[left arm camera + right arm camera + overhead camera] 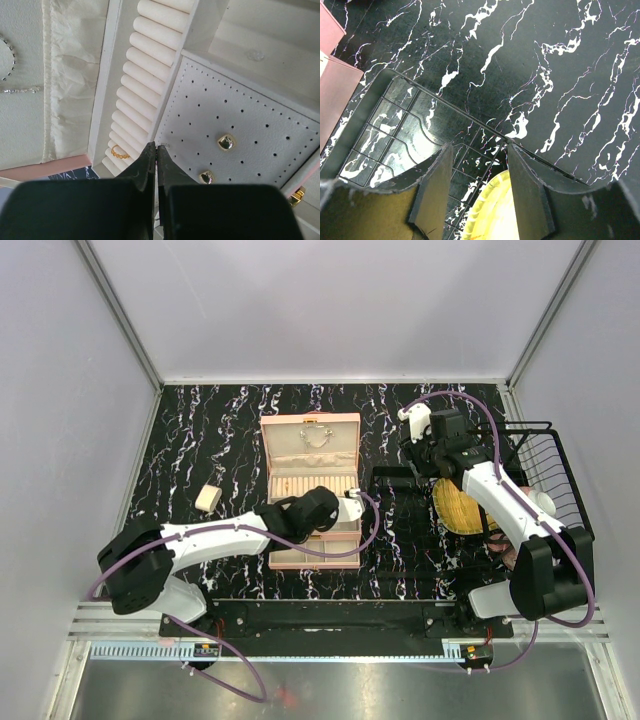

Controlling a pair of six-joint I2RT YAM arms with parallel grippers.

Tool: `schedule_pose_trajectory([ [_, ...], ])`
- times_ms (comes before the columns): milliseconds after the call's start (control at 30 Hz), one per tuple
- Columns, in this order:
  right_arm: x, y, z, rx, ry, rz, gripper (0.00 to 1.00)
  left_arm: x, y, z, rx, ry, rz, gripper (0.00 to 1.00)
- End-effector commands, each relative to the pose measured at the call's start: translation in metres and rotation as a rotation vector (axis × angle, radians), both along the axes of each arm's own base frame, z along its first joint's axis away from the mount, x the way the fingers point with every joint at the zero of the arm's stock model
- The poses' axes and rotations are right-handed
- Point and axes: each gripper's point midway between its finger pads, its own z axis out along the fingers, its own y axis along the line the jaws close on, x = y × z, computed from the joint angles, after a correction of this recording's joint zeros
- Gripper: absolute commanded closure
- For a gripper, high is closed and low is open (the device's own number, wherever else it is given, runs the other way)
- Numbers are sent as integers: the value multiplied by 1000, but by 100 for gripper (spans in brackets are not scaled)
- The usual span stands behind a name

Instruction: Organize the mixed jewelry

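Your left gripper point(156, 147) has its black fingers pressed together. The tips are at the edge of the cream perforated earring panel point(260, 125) inside the open pink quilted case point(311, 417). You cannot tell whether they pinch anything. Just left of the tips, a thin gold ring point(120, 152) sits in the cream ring rolls point(145, 75). To their right, two rounded gold studs point(226, 142) sit in the panel. Far left, a sparkling thin chain point(20, 90) lies against the lid lining. Your right gripper point(480, 150) is half open above a black wire rack point(445, 103) and a yellow plate point(490, 210).
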Motion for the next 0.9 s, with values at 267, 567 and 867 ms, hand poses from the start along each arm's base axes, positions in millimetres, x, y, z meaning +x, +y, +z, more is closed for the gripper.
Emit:
schedule_pose_trajectory([
  [267, 4, 1, 6, 23, -27, 8, 46, 6, -5, 4, -19, -46, 5, 100],
  [567, 4, 1, 6, 27, -25, 9, 46, 4, 0, -1, -11, -37, 2, 100],
  [867, 3, 1, 5, 29, -22, 8, 46, 4, 2, -1, -14, -35, 2, 100],
])
